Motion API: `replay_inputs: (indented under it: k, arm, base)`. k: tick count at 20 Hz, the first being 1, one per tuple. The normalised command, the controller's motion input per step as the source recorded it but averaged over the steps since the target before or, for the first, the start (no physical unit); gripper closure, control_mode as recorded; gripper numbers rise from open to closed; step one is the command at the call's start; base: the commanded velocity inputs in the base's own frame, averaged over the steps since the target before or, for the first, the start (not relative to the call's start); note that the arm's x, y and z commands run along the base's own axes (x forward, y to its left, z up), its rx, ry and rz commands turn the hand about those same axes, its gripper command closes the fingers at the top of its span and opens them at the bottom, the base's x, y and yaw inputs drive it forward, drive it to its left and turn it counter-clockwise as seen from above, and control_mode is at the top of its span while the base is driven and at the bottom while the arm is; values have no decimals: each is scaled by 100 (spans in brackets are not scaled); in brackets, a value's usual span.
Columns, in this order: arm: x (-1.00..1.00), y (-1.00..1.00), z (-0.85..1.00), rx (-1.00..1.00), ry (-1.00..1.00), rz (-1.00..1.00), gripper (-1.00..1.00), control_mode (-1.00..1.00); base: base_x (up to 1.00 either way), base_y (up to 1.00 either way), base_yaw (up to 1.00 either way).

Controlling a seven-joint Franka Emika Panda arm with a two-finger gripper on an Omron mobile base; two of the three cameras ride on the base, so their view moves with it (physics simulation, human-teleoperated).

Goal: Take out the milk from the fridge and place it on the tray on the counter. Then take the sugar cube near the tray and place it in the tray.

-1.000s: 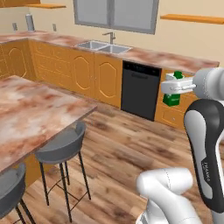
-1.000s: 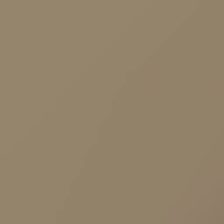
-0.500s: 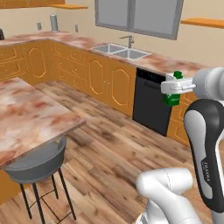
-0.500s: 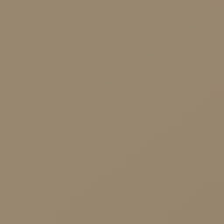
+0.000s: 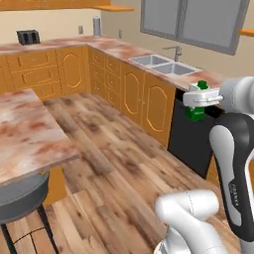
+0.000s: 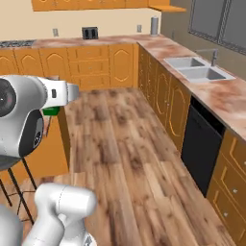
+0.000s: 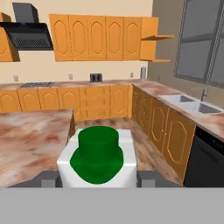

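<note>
My gripper (image 5: 197, 99) is shut on the milk (image 5: 195, 113), a small white carton with a green lower part and green cap, held in the air level with the counter (image 5: 124, 50) that carries the sink. In the hand view the milk (image 7: 98, 161) sits between my two dark fingertips (image 7: 49, 178), cap towards the camera. The right base view shows a green corner of the milk (image 6: 51, 111) under the white hand (image 6: 58, 93). The fridge, the tray and the sugar cube are out of view.
A marbled island top (image 5: 25, 131) with a grey stool (image 5: 20, 198) stands at the left. A double sink (image 5: 163, 63) and a black dishwasher (image 5: 191, 144) are along the right. A toaster (image 5: 28, 36) sits at the far counter. Wooden floor (image 5: 109, 163) runs between.
The whole picture has shifted as the base turned. The right base view, earlier a blank tan surface, now shows the kitchen. The milk stays in the gripper.
</note>
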Motion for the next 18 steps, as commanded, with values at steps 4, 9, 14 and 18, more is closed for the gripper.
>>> replay_inputs:
  k: [4, 9, 14, 18]
  arm:
    - [0, 0, 0, 0, 0, 0, 100, 100]
    - [0, 0, 0, 0, 0, 0, 100, 100]
    - [0, 0, 0, 0, 0, 0, 100, 100]
    - [0, 0, 0, 0, 0, 0, 100, 100]
  base:
    - [100, -81, 46]
    - [100, -72, 50]
    - [100, -54, 49]
    - [100, -53, 47]
